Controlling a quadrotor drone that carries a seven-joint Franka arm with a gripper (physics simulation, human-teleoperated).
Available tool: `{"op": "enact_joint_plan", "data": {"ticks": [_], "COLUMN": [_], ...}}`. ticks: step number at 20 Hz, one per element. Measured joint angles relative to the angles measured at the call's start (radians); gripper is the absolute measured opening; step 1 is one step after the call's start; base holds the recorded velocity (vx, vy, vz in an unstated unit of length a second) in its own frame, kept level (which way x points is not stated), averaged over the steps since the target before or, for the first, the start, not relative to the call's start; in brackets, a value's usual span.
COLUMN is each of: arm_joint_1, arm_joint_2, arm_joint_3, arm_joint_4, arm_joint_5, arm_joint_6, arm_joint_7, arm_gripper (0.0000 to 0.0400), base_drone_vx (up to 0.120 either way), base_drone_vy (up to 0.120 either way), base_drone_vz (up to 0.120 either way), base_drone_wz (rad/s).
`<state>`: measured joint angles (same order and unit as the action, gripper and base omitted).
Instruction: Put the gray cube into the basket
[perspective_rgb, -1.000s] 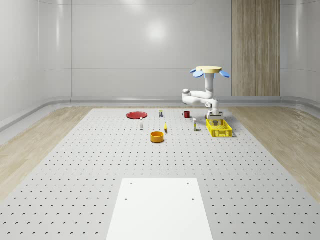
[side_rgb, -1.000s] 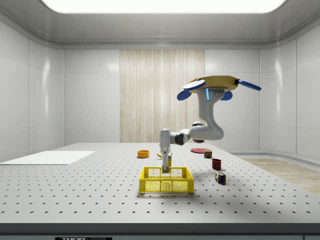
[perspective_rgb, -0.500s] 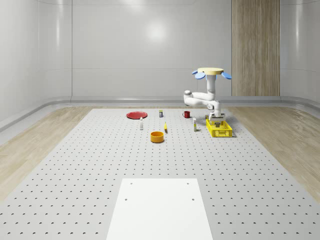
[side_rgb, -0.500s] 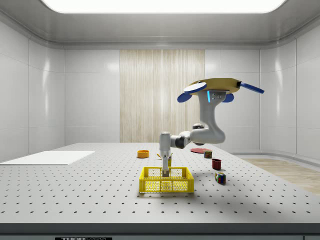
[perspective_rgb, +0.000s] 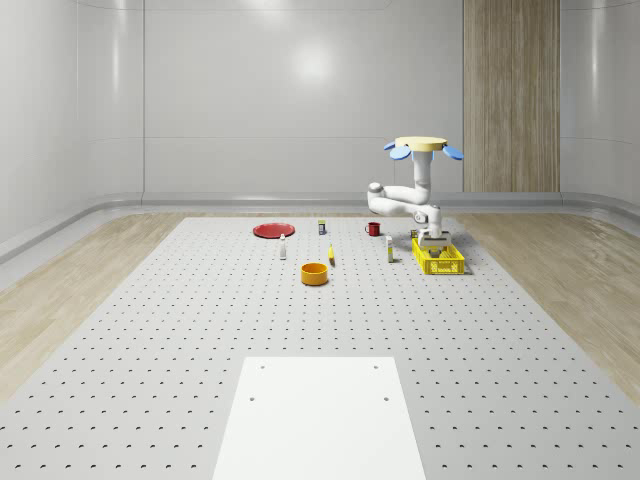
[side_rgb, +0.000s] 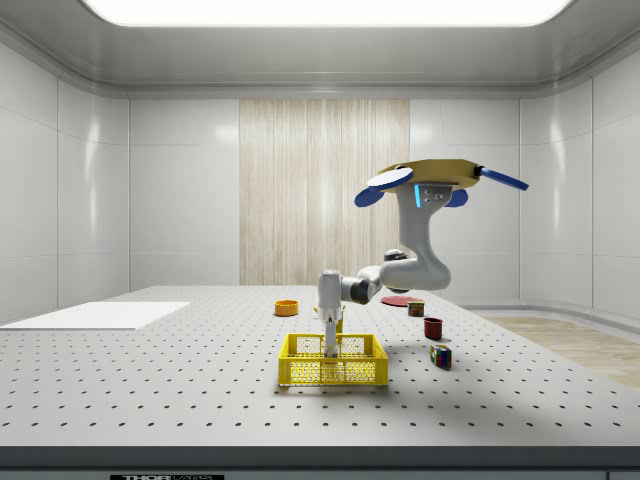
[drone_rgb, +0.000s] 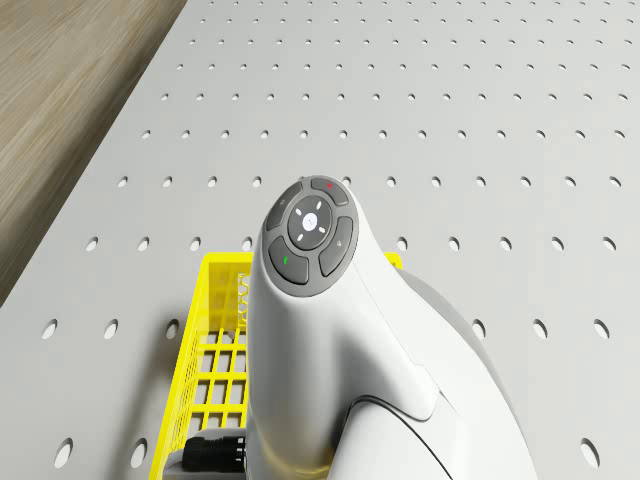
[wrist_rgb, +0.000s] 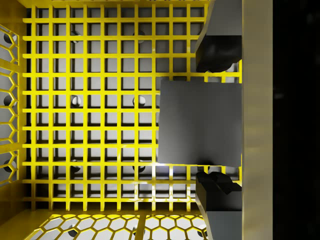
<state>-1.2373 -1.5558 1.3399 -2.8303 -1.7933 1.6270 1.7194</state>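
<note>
The gray cube (wrist_rgb: 200, 122) lies low over the grid floor of the yellow basket (wrist_rgb: 100, 100), between my two fingers (wrist_rgb: 215, 52). A thin strip of yellow grid shows between each pad and the cube, so the gripper (wrist_rgb: 217, 122) stands open around it. In the side view the gripper (side_rgb: 329, 347) reaches straight down inside the basket (side_rgb: 332, 361). The drone (side_rgb: 432, 172) hovers behind and above the basket (perspective_rgb: 438, 258), to the side view's right of it. The white arm (drone_rgb: 320, 330) covers much of the basket (drone_rgb: 200, 340) in the drone view.
On the perforated table stand an orange bowl (perspective_rgb: 315, 273), a red plate (perspective_rgb: 272, 230), a red mug (perspective_rgb: 373, 228) and two small bottles (perspective_rgb: 283, 248). A multicoloured cube (side_rgb: 440, 356) lies to the side view's right of the basket. A white panel (perspective_rgb: 318, 415) covers the table's near end.
The arm has lowered the gripper deeper into the basket with the cube. The drone has sunk a little and drifted slightly to the side view's right.
</note>
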Motion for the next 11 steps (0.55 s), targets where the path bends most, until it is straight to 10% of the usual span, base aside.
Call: {"op": "enact_joint_plan", "data": {"ticks": [11], "arm_joint_1": [0.010], "arm_joint_2": [-0.002], "arm_joint_3": [0.111], "arm_joint_4": [-0.017], "arm_joint_5": [0.107], "arm_joint_6": [-0.033], "arm_joint_7": [0.001], "arm_gripper": [0.0395], "base_drone_vx": [0.000], "base_drone_vy": [0.000], "base_drone_vz": [0.000], "base_drone_wz": [0.000]}}
